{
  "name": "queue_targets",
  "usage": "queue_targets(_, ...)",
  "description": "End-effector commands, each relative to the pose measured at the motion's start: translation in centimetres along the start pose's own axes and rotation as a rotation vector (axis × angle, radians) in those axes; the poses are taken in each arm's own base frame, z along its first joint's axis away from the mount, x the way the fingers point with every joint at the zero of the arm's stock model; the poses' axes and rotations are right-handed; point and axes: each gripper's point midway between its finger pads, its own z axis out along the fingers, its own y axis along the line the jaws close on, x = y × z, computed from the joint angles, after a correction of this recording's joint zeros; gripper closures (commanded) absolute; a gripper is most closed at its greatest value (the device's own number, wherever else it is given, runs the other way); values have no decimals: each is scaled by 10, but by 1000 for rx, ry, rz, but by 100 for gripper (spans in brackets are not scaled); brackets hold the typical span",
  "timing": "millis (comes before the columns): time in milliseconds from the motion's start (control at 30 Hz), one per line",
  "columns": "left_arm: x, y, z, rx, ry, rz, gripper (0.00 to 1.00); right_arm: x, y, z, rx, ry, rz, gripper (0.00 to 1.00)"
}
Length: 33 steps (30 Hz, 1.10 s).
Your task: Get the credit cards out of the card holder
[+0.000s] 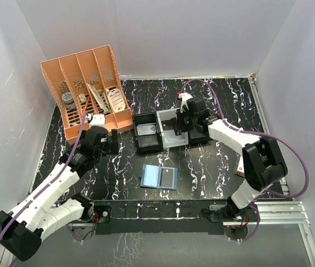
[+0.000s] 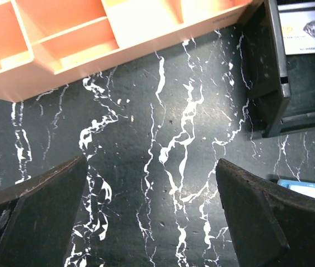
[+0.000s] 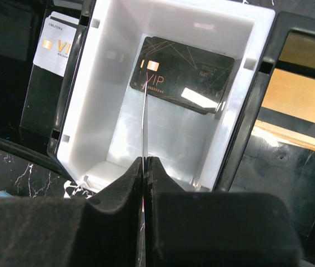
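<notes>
The teal card holder (image 1: 159, 177) lies open on the marble table near the front, with a dark card (image 1: 170, 178) still on its right half; its corner shows in the left wrist view (image 2: 308, 190). My right gripper (image 3: 145, 159) is shut on a thin credit card (image 3: 144, 119), seen edge-on, held upright over the white tray (image 3: 93, 105). A black VIP credit card (image 3: 182, 75) lies flat in that tray. My left gripper (image 2: 151, 164) hangs open over bare table, nothing between its fingers, left of the trays (image 1: 108, 140).
A black tray (image 1: 147, 136) beside the white tray (image 1: 171, 135) holds a light card (image 2: 301, 30). An orange divided organizer (image 1: 90, 92) with several items stands at the back left. A small box (image 1: 239, 166) lies at the right edge.
</notes>
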Motion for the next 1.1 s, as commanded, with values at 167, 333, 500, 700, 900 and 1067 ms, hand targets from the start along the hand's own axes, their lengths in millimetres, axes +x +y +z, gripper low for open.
queue_targets(167, -15, 24, -5, -101, -104, 2, 1, 8, 8, -4, 2, 80, -6, 100)
queue_targets(333, -11, 22, 0, -109, -72, 9, 1, 16, 19, -6, -20, 96, -4, 100)
queue_targets(500, -10, 21, 1, -103, -64, 16, 1, 18, 22, -15, -32, 124, -10, 100)
queue_targets(700, -11, 22, 1, -112, -73, 13, 1, 1, 41, -30, -125, 52, -38, 100)
queue_targets(900, -6, 3, 8, -31, -22, 13, 1, -37, 43, -30, -135, -31, -150, 100)
queue_targets(1067, -8, 5, 5, -39, -39, -20, 1, -50, 21, -22, -62, -123, -447, 100)
